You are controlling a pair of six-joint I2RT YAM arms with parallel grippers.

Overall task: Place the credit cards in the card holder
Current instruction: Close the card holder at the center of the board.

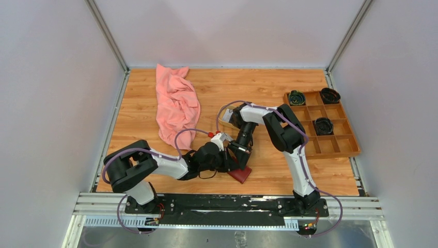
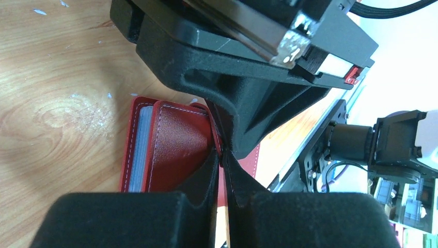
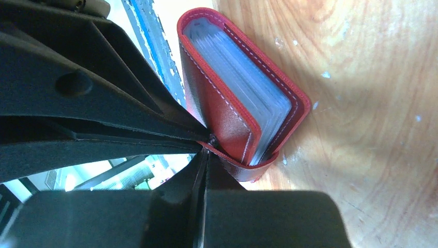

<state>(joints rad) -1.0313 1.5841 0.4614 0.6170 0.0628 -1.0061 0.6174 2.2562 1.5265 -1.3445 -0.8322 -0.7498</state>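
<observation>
Card holder [image 3: 227, 103]: dark red leather, folding, slightly ajar.
Left gripper [image 2: 223, 157]: pinching the holder's cover.
Right gripper [image 3: 206, 149]: pressed together at the holder's flap.

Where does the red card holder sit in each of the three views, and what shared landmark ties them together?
Top external: card holder low centre, towards the near edge.
Left wrist: card holder centre-left, cover partly lifted.
Right wrist: card holder upper centre, clear sleeves showing.
Shared landmark: the wooden tabletop under it.
</observation>
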